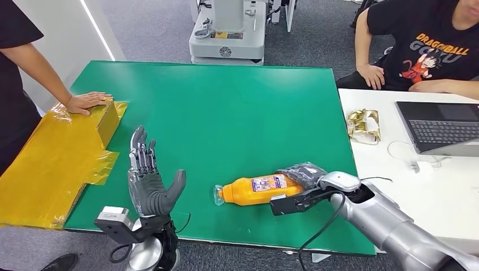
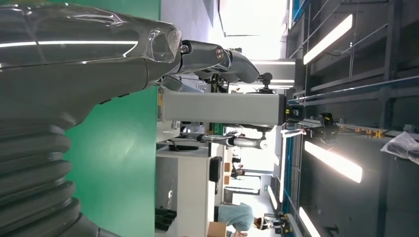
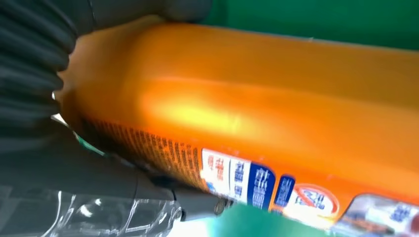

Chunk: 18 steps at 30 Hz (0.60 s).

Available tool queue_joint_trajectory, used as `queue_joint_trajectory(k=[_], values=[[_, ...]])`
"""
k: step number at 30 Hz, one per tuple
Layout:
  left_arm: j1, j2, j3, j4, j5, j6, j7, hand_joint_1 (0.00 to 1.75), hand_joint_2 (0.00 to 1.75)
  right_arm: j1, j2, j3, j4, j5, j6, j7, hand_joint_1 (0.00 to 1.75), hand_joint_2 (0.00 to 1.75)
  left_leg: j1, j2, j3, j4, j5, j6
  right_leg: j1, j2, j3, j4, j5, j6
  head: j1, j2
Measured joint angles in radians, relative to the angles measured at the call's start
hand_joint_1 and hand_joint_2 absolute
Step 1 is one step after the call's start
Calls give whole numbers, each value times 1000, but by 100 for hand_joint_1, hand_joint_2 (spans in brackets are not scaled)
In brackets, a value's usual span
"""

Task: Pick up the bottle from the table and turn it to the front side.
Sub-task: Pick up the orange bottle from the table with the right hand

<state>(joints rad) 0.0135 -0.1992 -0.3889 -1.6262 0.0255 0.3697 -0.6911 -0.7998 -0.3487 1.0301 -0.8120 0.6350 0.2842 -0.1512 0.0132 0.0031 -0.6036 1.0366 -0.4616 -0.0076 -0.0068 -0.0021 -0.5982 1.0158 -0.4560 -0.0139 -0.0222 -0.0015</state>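
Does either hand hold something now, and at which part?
The right hand grips the orange bottle at its base end. The left hand holds nothing.

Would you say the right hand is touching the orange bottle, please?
Touching: in the right wrist view, the right hand wraps the orange bottle, fingers against its base end.

You've got the bottle [image 1: 257, 190] lying on its side on the table [image 1: 226, 113], near the front edge, right of centre, cap end pointing left. Right hand [image 1: 302, 183] wraps the bottle's base end from the right; the wrist view shows fingers [image 3: 44, 44] touching its body [image 3: 257, 108]. Left hand [image 1: 149, 180] is raised upright above the front-left corner, well apart from the bottle, fingers spread. Left of the table sits a cardboard box [image 1: 62, 158] w/ a person's hand [image 1: 86, 102] resting on its far end. Right of the table is a 2nd desk [image 1: 452, 192] w/ a laptop [image 1: 440, 127], a crumpled wrapper [image 1: 363, 125] beside it & a cable [image 1: 412, 158] in front. Behind the table stands a machine base [image 1: 227, 34]; a seated person [image 1: 423, 45] is at far right.
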Motion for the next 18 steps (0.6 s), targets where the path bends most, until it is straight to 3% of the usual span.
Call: queue_joint_trajectory(k=[5,9,18], values=[[5,-4,10,-1,-6,4,-2,0,175,82,31,-78,-33,67,-201,41,175,175,0,-1,-1,0,0,0,0,-1,0,1,0,0,0,0],[10,-8,12,-2,-13,7,-6,0,175,137,63,-144,-65,92,-287,60,175,175,0,-2,-1,0,0,0,0,-3,0,1,-1,0,0,0],[22,-15,12,-4,-19,18,-9,0,175,315,162,-364,-223,134,-575,87,175,175,0,-5,-3,0,0,0,0,-6,-1,0,-2,2,0,0]])
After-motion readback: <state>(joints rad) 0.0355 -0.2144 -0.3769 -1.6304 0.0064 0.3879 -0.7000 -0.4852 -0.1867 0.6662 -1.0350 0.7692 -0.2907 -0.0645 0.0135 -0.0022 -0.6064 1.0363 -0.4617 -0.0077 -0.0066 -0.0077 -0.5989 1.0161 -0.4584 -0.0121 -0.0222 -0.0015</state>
